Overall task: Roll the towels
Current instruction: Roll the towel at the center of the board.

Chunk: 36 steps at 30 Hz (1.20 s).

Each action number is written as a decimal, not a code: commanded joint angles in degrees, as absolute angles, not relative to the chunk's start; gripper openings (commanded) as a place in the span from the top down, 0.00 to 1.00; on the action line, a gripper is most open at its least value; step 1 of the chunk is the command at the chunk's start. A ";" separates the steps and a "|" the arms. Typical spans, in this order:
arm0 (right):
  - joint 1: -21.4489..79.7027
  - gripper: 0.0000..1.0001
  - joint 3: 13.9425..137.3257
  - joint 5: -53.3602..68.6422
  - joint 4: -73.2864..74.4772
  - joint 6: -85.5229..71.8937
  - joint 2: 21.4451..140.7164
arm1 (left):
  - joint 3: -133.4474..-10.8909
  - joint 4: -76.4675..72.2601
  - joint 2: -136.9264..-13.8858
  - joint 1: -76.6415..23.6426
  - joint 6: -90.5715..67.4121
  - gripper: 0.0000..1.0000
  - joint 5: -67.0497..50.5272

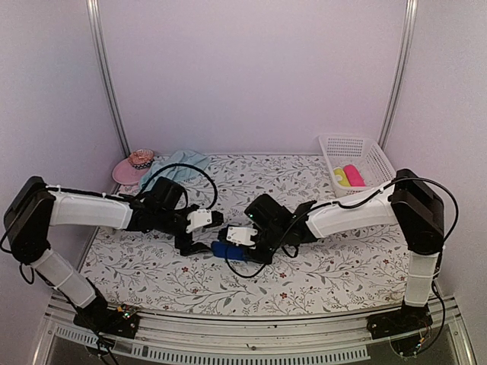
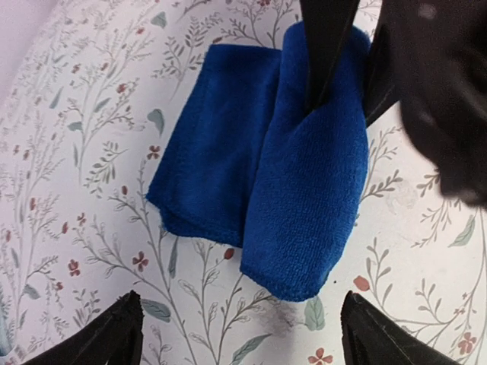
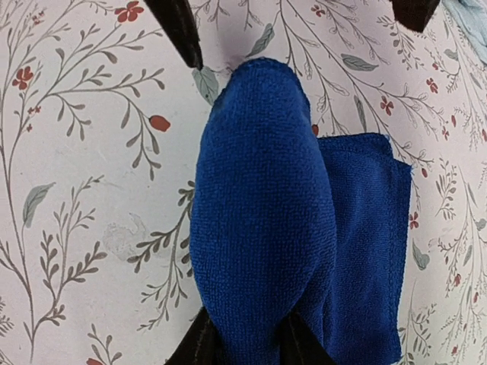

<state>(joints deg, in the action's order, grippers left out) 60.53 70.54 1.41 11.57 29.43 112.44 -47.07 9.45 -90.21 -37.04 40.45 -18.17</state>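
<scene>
The royal blue towel lies on the floral tablecloth at front centre. One side is a thick roll and the other a flat flap. My right gripper is shut on one end of the roll; in the top view it is at the towel's right. My left gripper is open wide just off the roll's other end, not touching, and shows in the top view left of the towel. The pale aqua towel lies loose at the back left.
A pink plate with a bowl on it sits beside the aqua towel at the far left edge. A white basket at the back right holds a yellow roll and a pink roll. Walls enclose the table.
</scene>
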 commanded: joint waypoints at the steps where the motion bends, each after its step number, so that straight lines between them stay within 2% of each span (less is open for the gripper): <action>1: 59.88 0.73 74.64 12.06 20.28 22.39 115.82 | -38.77 -7.18 -84.90 -35.72 42.18 0.09 -14.61; 9: 57.85 0.72 82.81 18.37 28.34 14.93 119.61 | -28.91 -17.42 -79.82 -35.85 47.26 0.12 -16.12; 15: 54.74 0.72 83.71 22.49 29.58 11.22 120.92 | -25.46 -21.48 -78.27 -37.40 51.01 0.16 -16.36; 27: 50.90 0.72 83.85 28.43 29.86 8.78 121.70 | -23.93 -30.52 -84.32 -45.39 58.22 0.22 -9.08; 36: 49.21 0.72 83.41 31.01 29.88 9.11 122.36 | -26.27 -30.99 -89.46 -47.45 61.18 0.29 -7.96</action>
